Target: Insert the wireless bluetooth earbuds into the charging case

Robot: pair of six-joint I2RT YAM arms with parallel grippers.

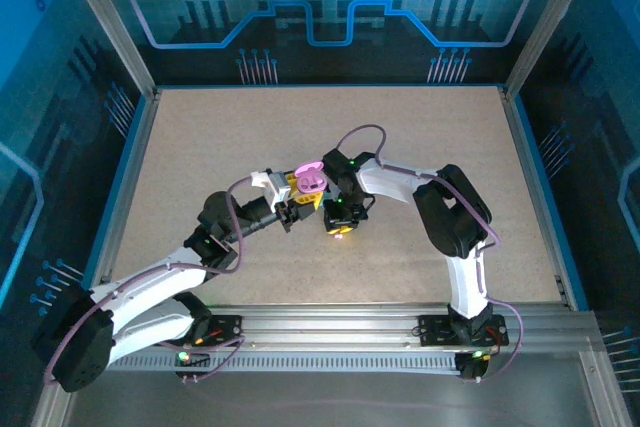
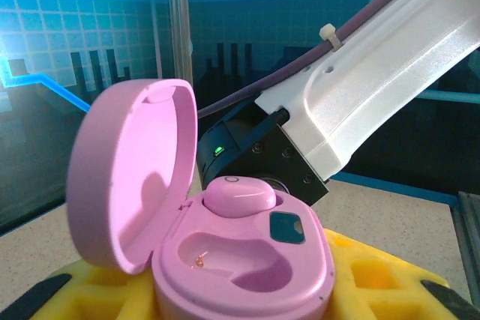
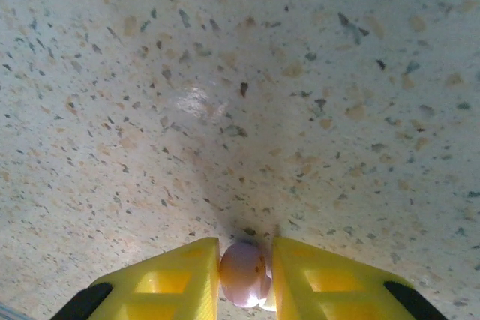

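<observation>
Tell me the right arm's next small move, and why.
Probably close the right gripper on the light purple earbud at the table, then carry it across to the pink charging case held by the left gripper. Its lid stands open, a second earbud is seated and the near socket is empty, so this bud likely goes there.

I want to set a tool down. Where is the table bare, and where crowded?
Bare: the table along the back wall and both side rails. Crowded: the centre, where the left gripper holds the open charging case next to the right gripper with its earbud.
</observation>
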